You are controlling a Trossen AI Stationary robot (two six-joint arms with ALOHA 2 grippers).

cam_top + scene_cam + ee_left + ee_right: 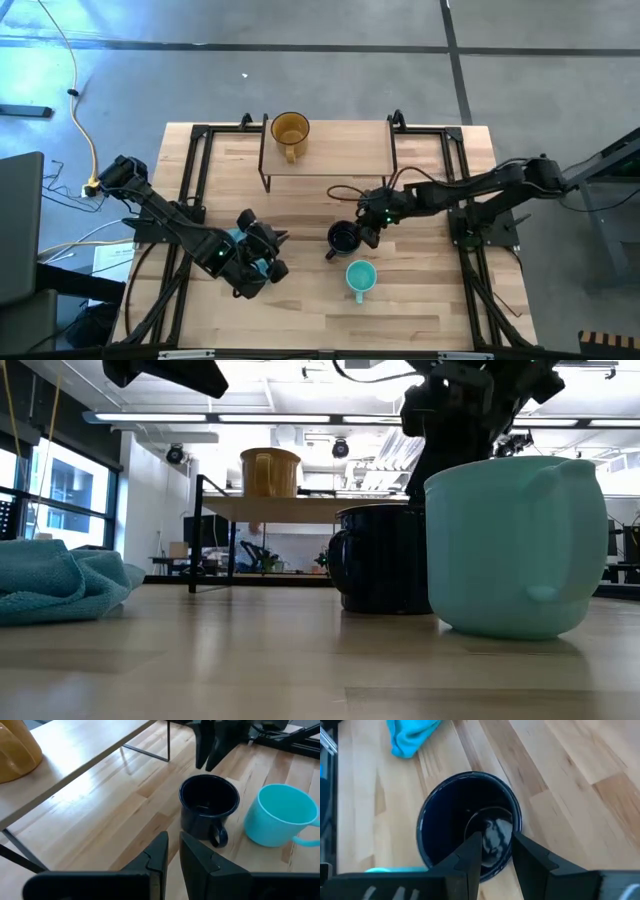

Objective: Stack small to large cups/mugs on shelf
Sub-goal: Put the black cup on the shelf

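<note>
Teal mug (520, 545) sits closest to the low camera, upright on the tabletop (420, 310), open mouth up. Just beyond it stands the black mug (342, 238), also upright, the two near each other but apart. I've got my right gripper (496, 851) poised right over that black mug, fingers spread a little and both tips still above its rim, not yet pinching it. Further back, the amber mug (290, 132) stands on the left part of the shelf (350, 150), handle toward the near side. Off to the left, my left gripper (172, 851) hovers above the table near the blue cloth (60, 585), fingers a narrow gap apart and holding nothing.
</note>
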